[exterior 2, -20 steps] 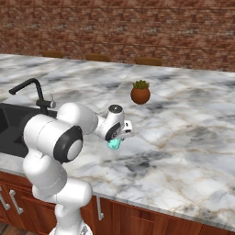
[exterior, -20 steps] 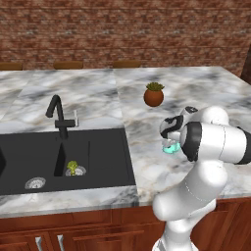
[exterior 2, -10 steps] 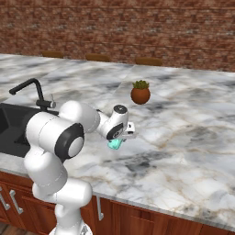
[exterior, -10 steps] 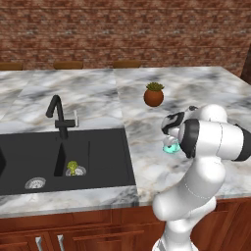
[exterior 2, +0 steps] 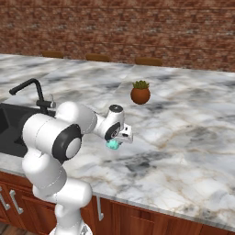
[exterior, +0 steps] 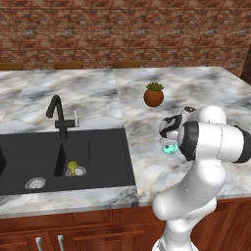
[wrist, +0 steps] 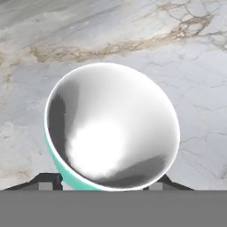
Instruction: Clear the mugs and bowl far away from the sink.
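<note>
One sink (exterior: 63, 159) is set into the left part of the marble desk (exterior: 206, 86), black, with two basins and one black faucet (exterior: 59, 115) at its back edge; two round steel drains are seen in the basins, and one small green-yellow item (exterior: 72, 168) is seen lying by the right-hand drain, too small to identify. To the right of the sink, further back, one terracotta plant pot (exterior: 153, 95) is stood on the desk, well apart from the sink edge. Further right and nearer the front, one mug (exterior: 169, 148) is seen, teal outside with a pale whitish interior, located just right of the sink's right rim and under the gripper (exterior: 169, 144). In the hand view the mug (wrist: 111, 128) is seen tilted, mouth toward the camera, between the two dark fingertips (wrist: 46, 181), one on each side of it. Contact of the jaws with the mug cannot be told from the frames, so whether they are holding it cannot be told. Count: one mug visible.
</note>
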